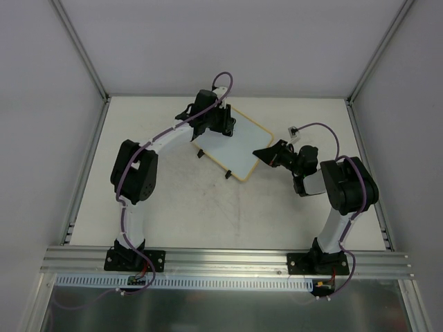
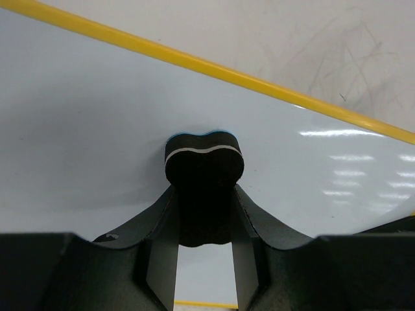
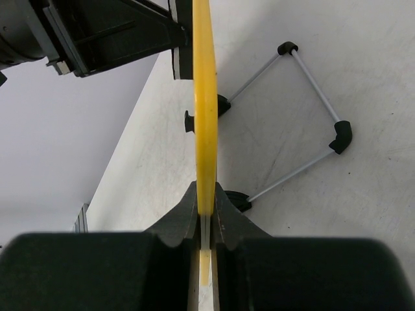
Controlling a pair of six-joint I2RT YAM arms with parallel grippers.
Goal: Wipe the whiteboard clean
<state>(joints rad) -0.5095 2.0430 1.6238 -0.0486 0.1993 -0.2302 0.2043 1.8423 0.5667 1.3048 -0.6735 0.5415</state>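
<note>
The whiteboard (image 1: 239, 149) stands tilted near the back middle of the table, white with a thin yellow frame. My left gripper (image 1: 220, 128) is over its upper left part, shut on a small black eraser block (image 2: 204, 162) whose face presses against the white surface (image 2: 78, 129). No marks show on the part of the board I can see. My right gripper (image 1: 264, 153) is shut on the board's right edge. In the right wrist view the yellow frame (image 3: 205, 97) runs edge-on between the closed fingers (image 3: 206, 210).
The board's wire stand (image 3: 311, 116) with black corner feet rests on the scuffed table behind it. Two black feet (image 1: 226, 174) show at the board's near edge. Aluminium posts and white walls enclose the table; a metal rail (image 1: 228, 259) runs along the front.
</note>
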